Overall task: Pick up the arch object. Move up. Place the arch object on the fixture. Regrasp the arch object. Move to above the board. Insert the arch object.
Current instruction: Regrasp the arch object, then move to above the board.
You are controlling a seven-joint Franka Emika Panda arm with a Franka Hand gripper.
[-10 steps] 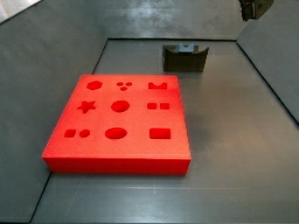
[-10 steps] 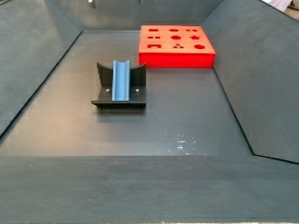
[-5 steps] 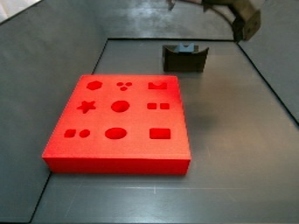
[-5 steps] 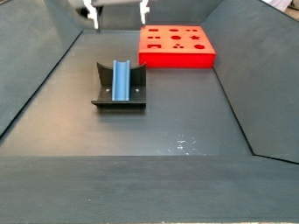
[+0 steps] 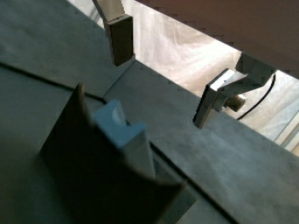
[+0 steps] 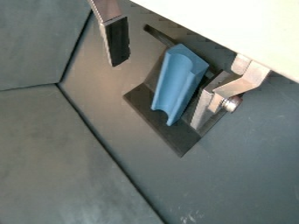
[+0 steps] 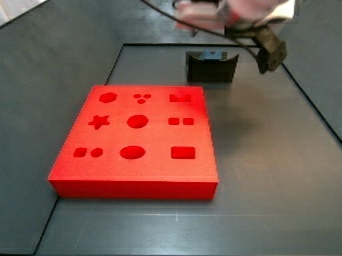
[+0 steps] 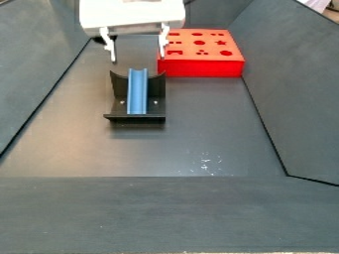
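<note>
The grey-blue arch object (image 8: pixel 137 89) lies lengthwise in the dip of the dark fixture (image 8: pixel 114 102), apart from the gripper. It also shows in both wrist views (image 5: pixel 117 128) (image 6: pixel 177 83), resting on the fixture (image 5: pixel 87 171) (image 6: pixel 149 122). My gripper (image 8: pixel 133 50) is open and empty, just above the far end of the arch object, with its fingers (image 6: pixel 117 39) spread to either side of it. In a side view the gripper (image 7: pixel 249 45) is blurred above the fixture (image 7: pixel 211 67). The red board (image 7: pixel 134 135) (image 8: pixel 201 52) lies flat beside them.
Grey sloped walls (image 8: pixel 54 89) enclose the dark floor (image 8: pixel 199 139). The fixture stands near a back wall (image 7: pixel 174 25) in a side view. The board's recesses (image 7: pixel 138 121) face up.
The gripper has come down from the top of the views to just above the fixture and arch object. The arch object, fixture and board have not moved.
</note>
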